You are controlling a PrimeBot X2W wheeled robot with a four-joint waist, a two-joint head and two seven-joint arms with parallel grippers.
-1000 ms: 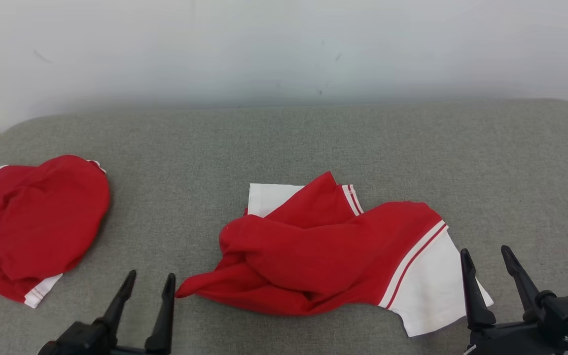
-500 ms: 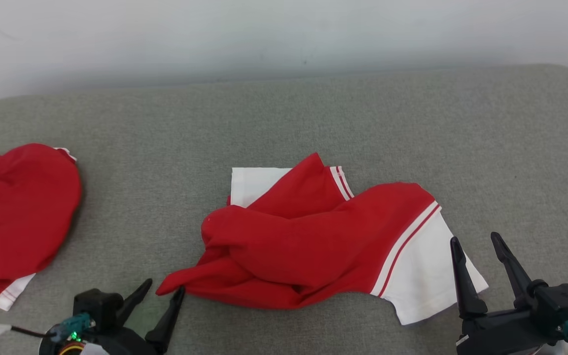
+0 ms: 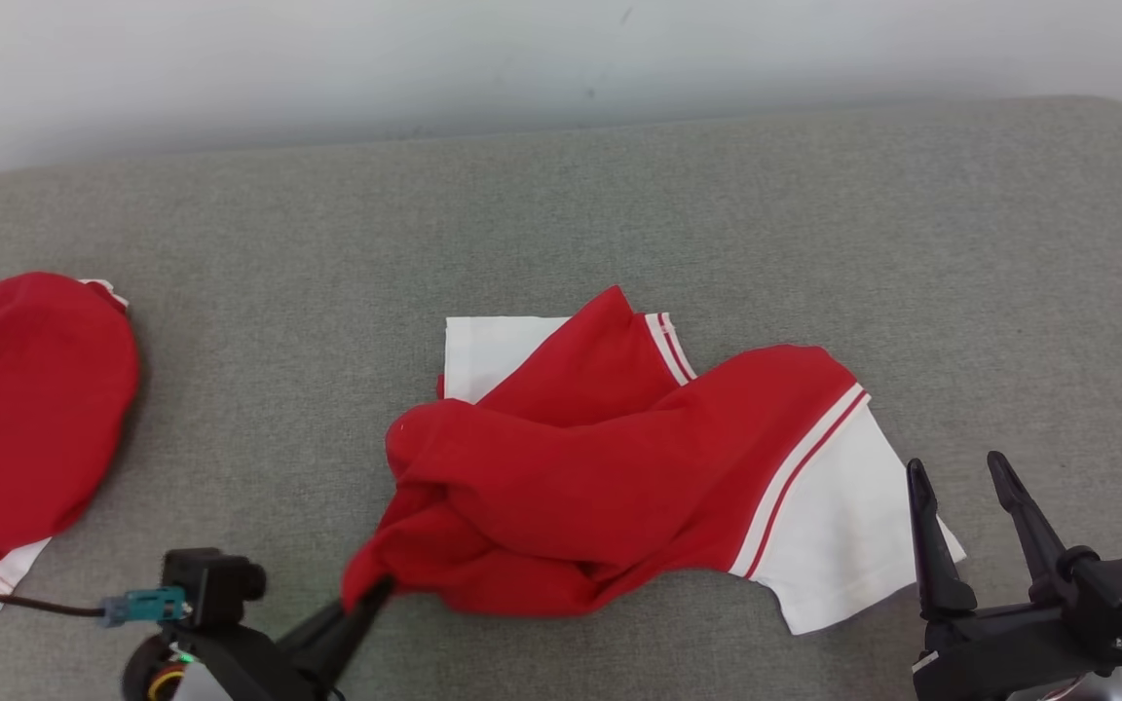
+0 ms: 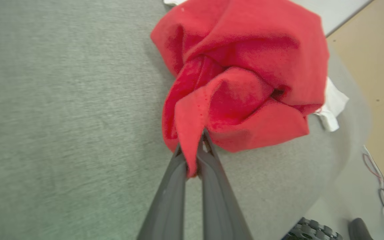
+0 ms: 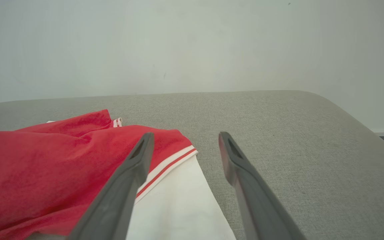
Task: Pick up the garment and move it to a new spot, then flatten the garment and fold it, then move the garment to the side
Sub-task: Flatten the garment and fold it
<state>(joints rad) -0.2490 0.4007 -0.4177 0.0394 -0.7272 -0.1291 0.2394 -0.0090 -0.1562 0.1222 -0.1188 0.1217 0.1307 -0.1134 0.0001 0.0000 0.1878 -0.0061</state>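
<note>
the left gripper (image 3: pixel 381 589) is pinching a corner of the red-and-white garment (image 3: pixel 610 467)
clamped tight on the red tip, the rest bunched on the grey cushion (image 3: pixel 561 224) just past it. The right gripper (image 3: pixel 955 465) hangs spread apart, the garment's white part right beside it.

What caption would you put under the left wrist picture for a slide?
Left end effector shut on a corner of the crumpled red-and-white garment on the grey fabric surface.

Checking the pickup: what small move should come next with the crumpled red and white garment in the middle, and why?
Probably lift the left gripper slightly: it is shut on a red corner of the garment, the rest lies bunched on the cushion, and the right gripper stands open, holding nothing.
</note>
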